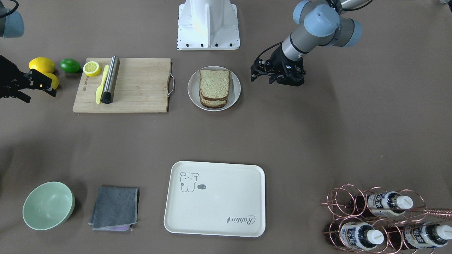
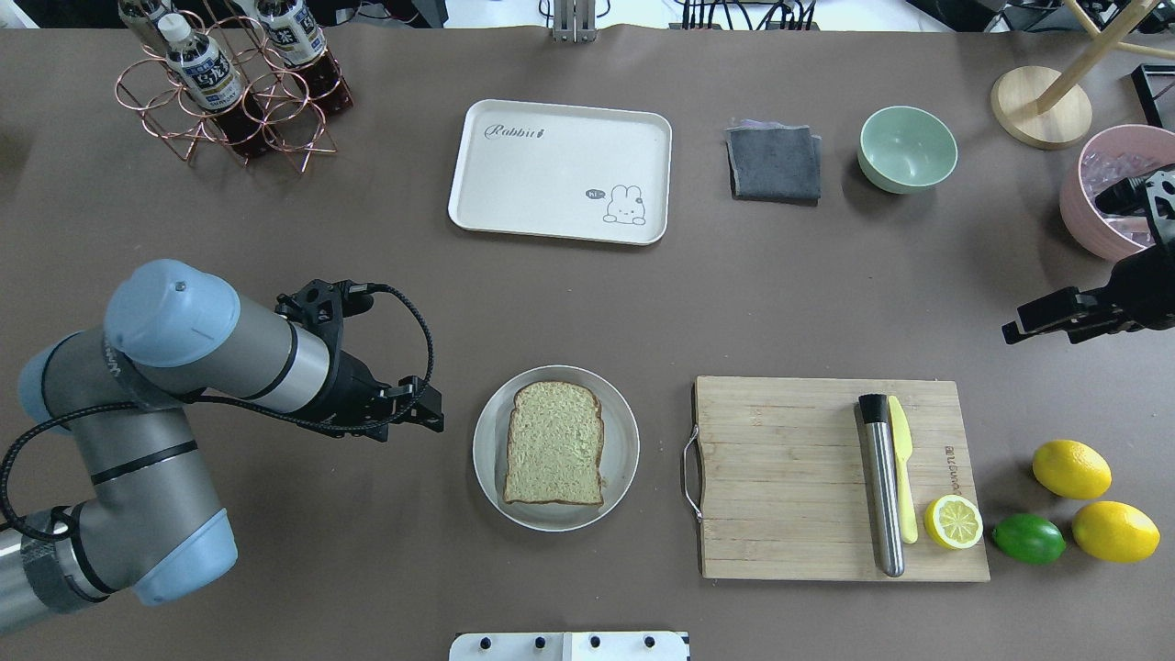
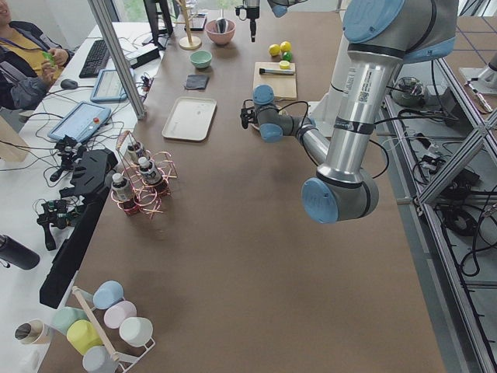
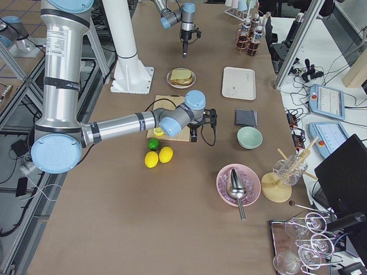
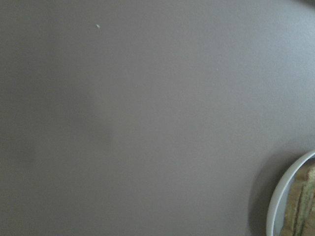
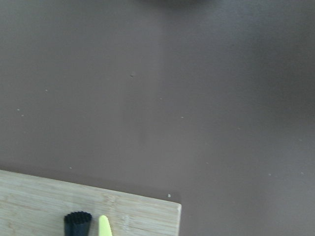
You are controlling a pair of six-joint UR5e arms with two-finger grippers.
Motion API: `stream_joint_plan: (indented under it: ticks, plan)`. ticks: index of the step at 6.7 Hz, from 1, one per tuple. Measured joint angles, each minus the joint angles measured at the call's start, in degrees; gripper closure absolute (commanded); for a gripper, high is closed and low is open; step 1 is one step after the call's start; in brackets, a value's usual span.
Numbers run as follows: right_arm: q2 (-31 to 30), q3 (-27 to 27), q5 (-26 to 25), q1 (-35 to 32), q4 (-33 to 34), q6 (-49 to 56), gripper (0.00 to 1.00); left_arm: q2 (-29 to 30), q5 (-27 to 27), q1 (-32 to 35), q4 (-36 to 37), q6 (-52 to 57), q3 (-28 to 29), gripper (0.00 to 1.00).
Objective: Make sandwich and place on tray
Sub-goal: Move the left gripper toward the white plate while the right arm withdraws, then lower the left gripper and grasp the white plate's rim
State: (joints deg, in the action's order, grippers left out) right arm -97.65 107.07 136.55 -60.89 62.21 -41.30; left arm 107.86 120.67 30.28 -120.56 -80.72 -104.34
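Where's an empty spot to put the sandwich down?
The tray is bare all over. The table between the tray and the plate holding the sandwich is open too. The cutting board is free near its handle, but crowded at the other end by the metal rod, yellow knife and lemon half.

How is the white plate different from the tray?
The plate is round; the tray is a rounded rectangle. The plate holds the sandwich; the tray holds nothing. The tray has a drawing and writing; the plate is plain. Both are pale.
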Motion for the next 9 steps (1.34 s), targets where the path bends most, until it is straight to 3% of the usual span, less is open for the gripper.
stream_joint_plan:
  ticks: [3, 4, 6, 7, 9]
  plan:
    - [-2.46, 0.29, 0.11, -0.90, -0.39, 1.35, 0.00, 4.46, -5.11, -3.26, -0.05, 2.52, 4.09, 0.49]
    - [-2.64, 0.24, 0.11, -0.90, -0.41, 1.38, 0.00, 4.89, -5.84, -3.78, -0.11, 2.77, 4.82, 0.55]
    - [-2.98, 0.20, 0.12, -0.81, -0.45, 1.39, 0.00, 5.29, -6.22, -4.66, -0.25, 2.84, 5.74, 0.56]
    - [-3.09, 0.12, 0.12, -0.81, -0.47, 1.39, 0.00, 5.79, -6.85, -5.16, -0.30, 2.82, 6.25, 0.65]
    - [-3.09, -0.06, 0.12, -0.75, -0.43, 1.39, 0.00, 6.45, -9.02, -6.31, -0.37, 2.77, 6.69, 0.99]
